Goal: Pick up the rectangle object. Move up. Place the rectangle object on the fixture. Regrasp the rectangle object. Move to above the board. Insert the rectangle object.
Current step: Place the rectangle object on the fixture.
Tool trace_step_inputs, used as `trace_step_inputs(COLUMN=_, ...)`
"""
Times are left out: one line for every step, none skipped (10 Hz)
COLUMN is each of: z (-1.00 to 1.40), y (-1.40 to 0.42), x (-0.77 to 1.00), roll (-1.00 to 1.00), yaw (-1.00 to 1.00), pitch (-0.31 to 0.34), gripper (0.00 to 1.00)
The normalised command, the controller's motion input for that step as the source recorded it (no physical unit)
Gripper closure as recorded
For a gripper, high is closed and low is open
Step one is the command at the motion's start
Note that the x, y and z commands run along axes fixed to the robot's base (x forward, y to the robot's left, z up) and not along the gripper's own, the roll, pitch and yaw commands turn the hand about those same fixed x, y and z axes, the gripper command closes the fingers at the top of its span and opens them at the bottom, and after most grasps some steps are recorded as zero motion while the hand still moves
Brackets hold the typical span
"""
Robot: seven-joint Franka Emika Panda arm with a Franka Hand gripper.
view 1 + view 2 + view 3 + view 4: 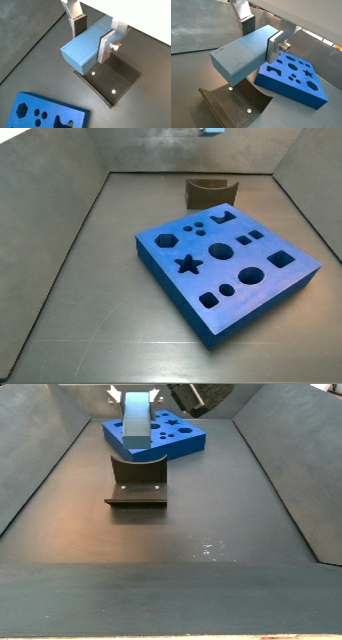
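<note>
Gripper (93,31): hanging above the fixture, its two flat silver fingers (107,44) pressing against opposite faces of the rectangle object; jaws clamped on that block, as both wrist views are showing. In a side view the gripper (134,396) is appearing at the top edge of the picture, with the block reaching out from it.

Rectangle object (85,47): light-blue elongated block, being held clear of the floor in both wrist views (243,54). In a side view (135,429) it is slanting toward the camera, its near end in the air well above the fixture.

Fixture (110,80): dark bracket on a base plate with two pale screw heads, lying directly under the held block in a wrist view. In a side view (209,191) it is standing near the back wall, showing its U-shaped notch; in another side view (136,481) it is sitting just in front of the board.

Board (227,264): large bright-blue block with star, hexagon, circle, square and oval cut-outs, resting on the dark floor beside the fixture, apart from it. Also showing in both wrist views (294,80) and partly behind the block in a side view (177,432).
</note>
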Motion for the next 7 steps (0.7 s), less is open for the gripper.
trace_step_inputs(z=-1.0, y=0.07, x=0.13, roll=-1.0, yaw=-0.09, pitch=0.069, gripper=1.0)
trace_step_inputs(z=-1.0, y=0.09, x=0.14, roll=-1.0, yaw=-0.11, pitch=0.083, gripper=1.0)
trace_step_inputs(z=-1.0, y=0.09, x=0.16, roll=-1.0, yaw=-0.12, pitch=0.107, gripper=1.0)
trace_step_inputs(z=-1.0, y=0.09, x=0.17, roll=-1.0, yaw=-0.12, pitch=0.12, gripper=1.0)
trace_step_inputs(z=-1.0, y=0.1, x=0.17, roll=-1.0, yaw=-0.14, pitch=0.127, gripper=1.0)
trace_step_inputs(z=-1.0, y=0.11, x=0.18, roll=-1.0, yaw=-0.15, pitch=0.133, gripper=1.0)
trace_step_inputs(z=-1.0, y=0.12, x=0.19, roll=-1.0, yaw=-0.17, pitch=0.144, gripper=1.0)
